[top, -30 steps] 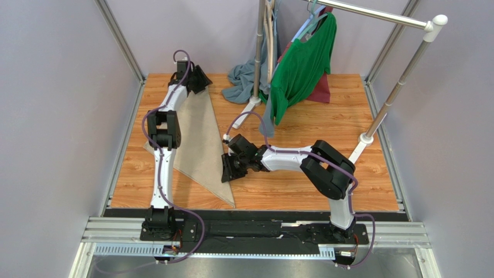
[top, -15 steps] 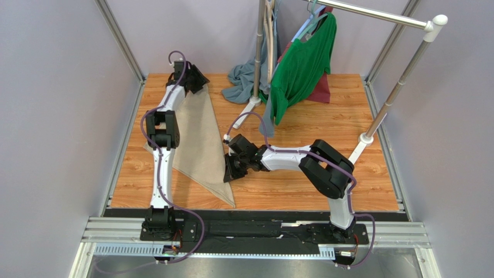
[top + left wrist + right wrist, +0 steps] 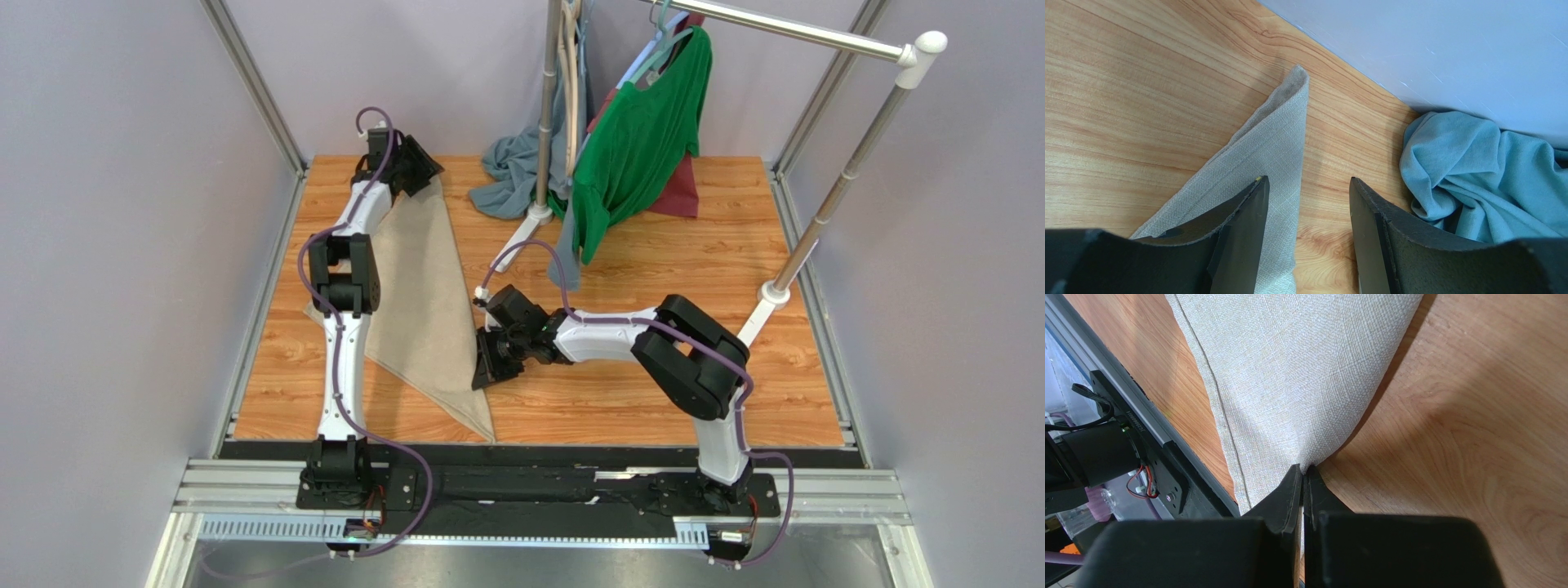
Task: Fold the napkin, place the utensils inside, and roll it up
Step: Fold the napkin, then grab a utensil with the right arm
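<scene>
The beige napkin lies folded into a long triangle on the left of the wooden table, its point at the far end. My right gripper is shut on the napkin's right edge, and the cloth is pinched up between the fingertips. My left gripper stands open over the far tip of the napkin; one finger is above the cloth, the other above bare wood. The utensils are out of view.
A grey-blue cloth is heaped at the back, close to the left gripper's right finger. A green shirt hangs from a metal rack whose feet stand on the table. Grey walls enclose the table.
My right gripper has shut on the napkin's right edge, and that edge has shifted slightly. The left gripper has turned a little at the far tip and stays open.
</scene>
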`<state>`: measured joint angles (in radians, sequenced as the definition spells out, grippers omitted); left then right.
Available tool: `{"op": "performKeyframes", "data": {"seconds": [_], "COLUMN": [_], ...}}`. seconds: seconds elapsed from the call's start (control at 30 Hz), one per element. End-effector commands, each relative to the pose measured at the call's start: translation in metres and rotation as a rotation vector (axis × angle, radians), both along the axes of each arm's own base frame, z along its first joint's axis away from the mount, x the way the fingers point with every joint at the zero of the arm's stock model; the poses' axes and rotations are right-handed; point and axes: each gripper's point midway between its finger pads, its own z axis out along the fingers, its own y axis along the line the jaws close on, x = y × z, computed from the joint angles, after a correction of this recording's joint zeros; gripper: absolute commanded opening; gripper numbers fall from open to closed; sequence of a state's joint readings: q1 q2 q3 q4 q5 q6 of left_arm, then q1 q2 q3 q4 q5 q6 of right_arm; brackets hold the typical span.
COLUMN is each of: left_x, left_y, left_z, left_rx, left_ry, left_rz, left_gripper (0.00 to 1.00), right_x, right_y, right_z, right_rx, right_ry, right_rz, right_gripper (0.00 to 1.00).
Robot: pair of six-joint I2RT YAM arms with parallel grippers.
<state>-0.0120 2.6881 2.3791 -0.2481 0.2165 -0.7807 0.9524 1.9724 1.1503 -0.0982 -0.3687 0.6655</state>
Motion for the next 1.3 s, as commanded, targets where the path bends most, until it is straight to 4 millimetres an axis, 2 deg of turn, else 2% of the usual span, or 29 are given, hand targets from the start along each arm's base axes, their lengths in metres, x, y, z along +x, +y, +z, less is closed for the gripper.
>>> {"op": "performKeyframes", "data": {"seconds": [0.0,0.5,0.57,0.63,0.7,0.73,0.8,0.83,0.9,0.93,0.97,1.0,1.03,1.07,1.1,1.13,1.17,1.2,1.27], "left_x": [0.006,0.005,0.006,0.007,0.007,0.007,0.005,0.004,0.0,-0.003,-0.006,-0.008,-0.012,-0.017,-0.02,-0.026,-0.033,-0.039,-0.049], "left_y": [0.002,0.0,-0.004,-0.005,0.0,0.0,-0.001,-0.002,-0.005,-0.005,-0.004,-0.001,0.0,0.001,0.004,0.005,0.006,0.009,0.014], "left_z": [0.004,-0.001,0.008,0.027,0.035,0.051,0.058,0.075,0.088,0.108,0.111,0.12,0.142,0.145,0.154,0.177,0.18,0.2,0.21], "left_rx": [-0.013,-0.038,-0.047,-0.024,0.028,0.034,0.041,0.042,0.036,0.039,0.044,0.06,0.07,0.08,0.105,0.116,0.127,0.154,0.187], "left_ry": [-0.034,-0.02,-0.039,-0.084,-0.1,-0.129,-0.15,-0.178,-0.201,-0.229,-0.226,-0.24,-0.27,-0.262,-0.272,-0.302,-0.287,-0.315,-0.3], "left_rz": [-0.003,0.004,-0.018,-0.043,-0.038,-0.037,-0.056,-0.065,-0.08,-0.079,-0.075,-0.07,-0.067,-0.067,-0.066,-0.064,-0.065,-0.062,-0.048], "left_gripper": [0.6,0.6,0.61,0.63,0.63,0.63,0.64,0.64,0.64,0.65,0.65,0.66,0.67,0.67,0.68,0.69,0.69,0.7,0.71], "right_x": [-0.022,-0.035,-0.032,-0.032,-0.032,-0.031,-0.029,-0.028,-0.022,-0.02,-0.018,-0.016,-0.015,-0.013,-0.011,-0.01,-0.006,-0.005,0.0], "right_y": [-0.019,-0.017,-0.018,-0.017,-0.015,-0.015,-0.014,-0.014,-0.012,-0.011,-0.011,-0.008,-0.007,-0.007,-0.006,-0.008,-0.01,-0.013,-0.022], "right_z": [-0.02,-0.012,-0.014,-0.014,-0.014,-0.014,-0.012,-0.013,-0.01,-0.009,-0.008,-0.005,-0.002,0.001,0.007,0.011,0.014,0.023,0.029], "right_rx": [-0.088,-0.098,-0.109,-0.111,-0.107,-0.106,-0.105,-0.106,-0.11,-0.111,-0.113,-0.106,-0.103,-0.099,-0.09,-0.092,-0.099,-0.098,-0.121], "right_ry": [0.063,0.058,0.051,0.053,0.053,0.051,0.041,0.034,0.01,0.002,-0.009,-0.019,-0.025,-0.041,-0.056,-0.071,-0.095,-0.122,-0.168], "right_rz": [0.022,0.062,0.054,0.053,0.056,0.059,0.058,0.061,0.056,0.055,0.055,0.059,0.06,0.064,0.065,0.064,0.055,0.061,0.044], "right_gripper": [0.0,0.0,0.0,0.0,0.0,0.0,0.0,0.0,0.03,0.06,0.16,0.2,0.27,0.35,0.38,0.42,0.46,0.47,0.48]}}
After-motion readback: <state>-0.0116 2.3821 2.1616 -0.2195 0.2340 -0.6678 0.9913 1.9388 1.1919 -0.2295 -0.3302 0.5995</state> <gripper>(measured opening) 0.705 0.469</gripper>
